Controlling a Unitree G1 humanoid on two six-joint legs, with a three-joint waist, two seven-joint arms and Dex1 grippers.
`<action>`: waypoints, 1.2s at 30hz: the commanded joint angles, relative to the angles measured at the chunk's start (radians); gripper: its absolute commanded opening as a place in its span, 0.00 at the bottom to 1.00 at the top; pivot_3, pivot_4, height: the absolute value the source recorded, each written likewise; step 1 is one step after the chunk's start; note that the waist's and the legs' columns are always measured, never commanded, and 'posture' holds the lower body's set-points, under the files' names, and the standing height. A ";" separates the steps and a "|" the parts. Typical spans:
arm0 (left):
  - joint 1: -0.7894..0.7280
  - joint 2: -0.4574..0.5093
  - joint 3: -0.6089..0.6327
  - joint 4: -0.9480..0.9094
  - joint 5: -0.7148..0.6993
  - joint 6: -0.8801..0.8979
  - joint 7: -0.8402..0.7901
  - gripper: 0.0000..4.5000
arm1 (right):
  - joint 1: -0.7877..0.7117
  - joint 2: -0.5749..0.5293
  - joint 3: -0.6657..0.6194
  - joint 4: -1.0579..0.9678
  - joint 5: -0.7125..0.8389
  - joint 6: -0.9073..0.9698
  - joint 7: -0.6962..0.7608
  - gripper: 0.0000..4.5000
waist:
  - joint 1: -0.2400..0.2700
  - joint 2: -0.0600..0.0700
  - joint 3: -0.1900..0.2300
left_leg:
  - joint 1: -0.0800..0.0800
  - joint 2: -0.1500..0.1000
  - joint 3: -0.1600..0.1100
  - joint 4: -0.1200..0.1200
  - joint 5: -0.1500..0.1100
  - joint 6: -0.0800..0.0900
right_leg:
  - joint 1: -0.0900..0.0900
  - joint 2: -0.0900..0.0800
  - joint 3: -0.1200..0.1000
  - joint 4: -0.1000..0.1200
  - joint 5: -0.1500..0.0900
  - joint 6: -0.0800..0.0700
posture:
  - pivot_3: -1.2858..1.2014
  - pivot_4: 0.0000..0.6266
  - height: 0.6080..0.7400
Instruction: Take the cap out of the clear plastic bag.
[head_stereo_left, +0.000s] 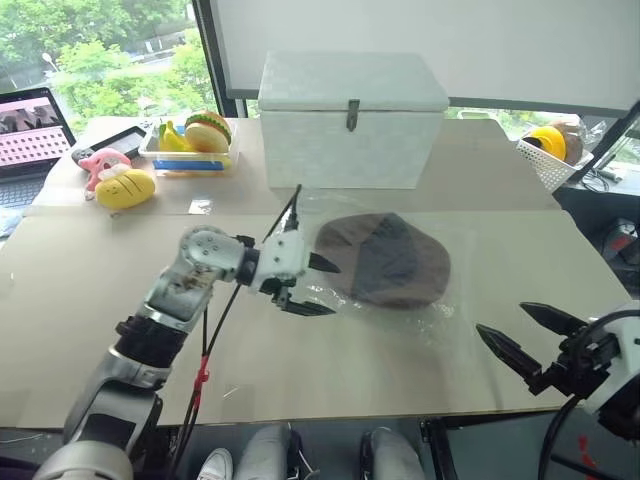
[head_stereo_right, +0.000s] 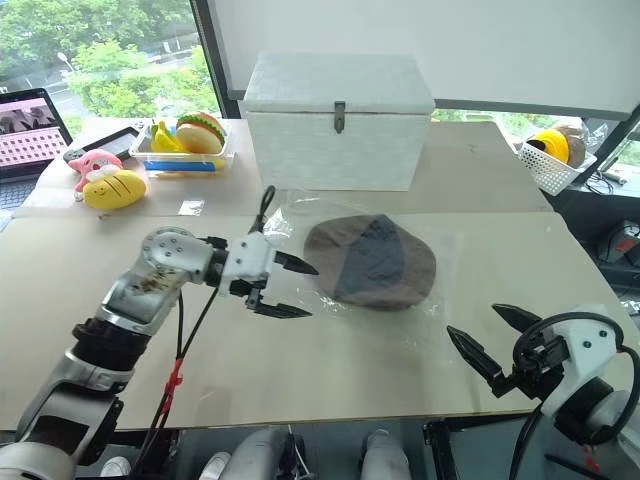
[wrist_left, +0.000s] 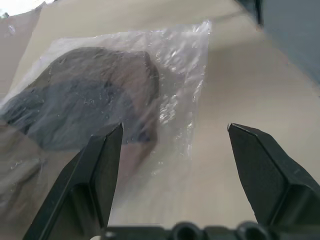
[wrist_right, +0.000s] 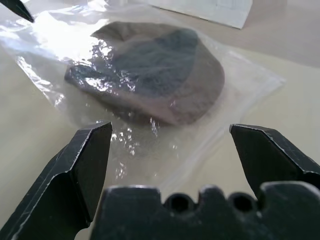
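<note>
Left eye view gives you the clear plastic bag (head_stereo_left: 385, 262) lying flat on the tan table (head_stereo_left: 90, 300), with the cap (head_stereo_left: 385, 258) wholly inside it; the film is closed over the cap on every side you can see. Behind the bag stands a white box (head_stereo_left: 352, 118), its lid down and its front latch hanging over the seam; what it holds cannot be seen. A small tray (head_stereo_left: 190, 152) at the far left of the table carries toy food, a burger and bananas among it, and a yellow plush toy (head_stereo_left: 125, 187) lies just beside it. A white basket (head_stereo_left: 548, 160) at the far right holds a yellow object.

Your left gripper (head_stereo_left: 305, 287) sits just beside the bag's near-left edge, jaws apart and holding nothing; whether its fingertips touch the film cannot be told. Your right gripper (head_stereo_left: 525, 343) is near the table's front-right edge, well apart from the bag, jaws spread wide and empty.

Bare table lies between the bag and the front edge, and to the bag's right. A laptop (head_stereo_left: 30, 135) stands at the far left; its screen shows no legible writing. No brand or label reads on the bag or box.
</note>
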 joint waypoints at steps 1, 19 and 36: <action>-0.018 -0.049 -0.068 0.092 0.185 -0.180 0.162 0.80 | 0.006 0.006 -0.028 -0.063 0.026 0.013 -0.040 1.00 | 0.006 0.000 0.000 | 0.000 0.000 0.000 0.000 0.000 0.000 | 0.000 0.000 0.000 0.000 0.000 0.000 | 0.52 0.24 0.87; -0.158 -0.268 -0.129 0.571 0.386 -0.481 0.439 0.80 | 0.092 0.000 -0.004 -0.168 0.164 0.029 -0.051 1.00 | 0.026 0.000 0.000 | -0.004 0.000 0.000 0.003 -0.004 0.006 | -0.002 -0.001 -0.001 -0.002 0.001 0.002 | 0.52 0.24 0.87; -0.243 -0.127 -0.125 0.833 0.295 -0.590 0.011 0.80 | 0.189 -0.001 0.016 -0.180 0.108 0.002 0.026 1.00 | -0.002 0.004 -0.003 | -0.004 0.000 0.002 0.010 -0.010 0.016 | -0.002 -0.004 0.002 -0.003 0.006 0.008 | 0.52 0.24 0.87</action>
